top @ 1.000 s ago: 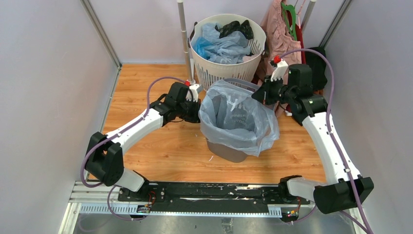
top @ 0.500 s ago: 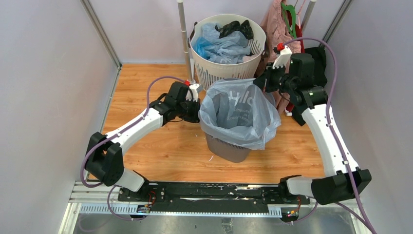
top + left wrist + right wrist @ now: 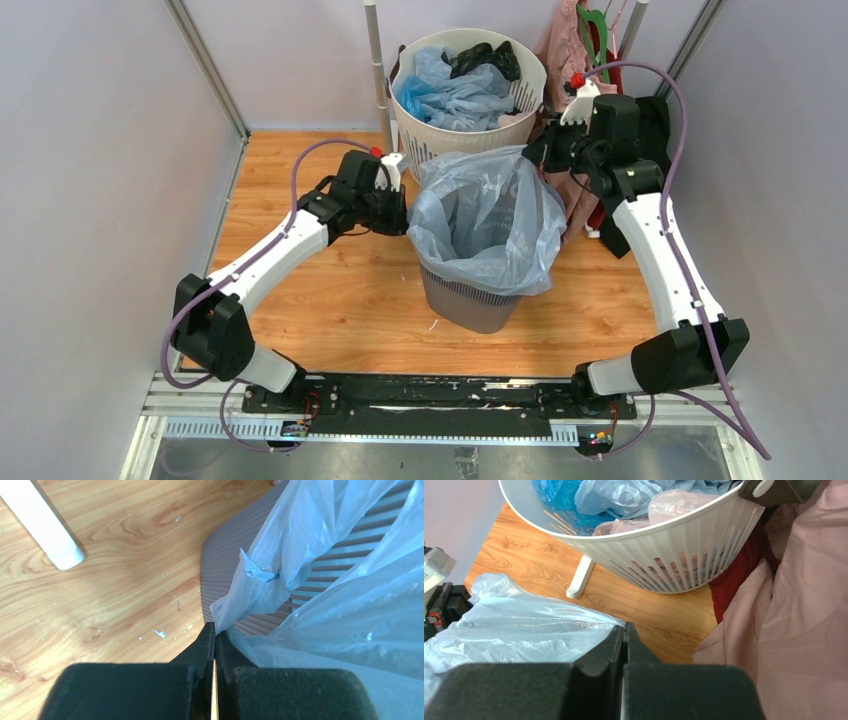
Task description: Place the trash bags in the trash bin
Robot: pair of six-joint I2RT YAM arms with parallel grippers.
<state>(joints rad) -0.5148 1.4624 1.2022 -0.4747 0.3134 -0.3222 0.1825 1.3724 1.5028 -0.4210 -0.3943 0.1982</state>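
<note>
A pale blue see-through trash bag (image 3: 488, 222) hangs open in and over the dark grey mesh trash bin (image 3: 470, 302) mid-floor. My left gripper (image 3: 404, 212) is shut on the bag's left rim; in the left wrist view its tips (image 3: 215, 626) pinch the blue film (image 3: 280, 565) beside the bin's ribbed wall (image 3: 225, 565). My right gripper (image 3: 530, 157) is shut on the bag's far right rim; in the right wrist view its tips (image 3: 625, 626) pinch the film (image 3: 524, 625). Both hold the rim stretched above the bin.
A round white slotted basket (image 3: 430, 150) with blue and black bags stands just behind the bin, also in the right wrist view (image 3: 684, 545). A pink garment (image 3: 570, 70) hangs at the back right. A white rack pole (image 3: 378, 80) and its foot (image 3: 47, 527) stand left of the basket.
My right gripper has moved back and up with the bag's rim, and my left has lifted slightly. The bag's mouth is pulled wider and higher, showing more of the bin's lower wall.
</note>
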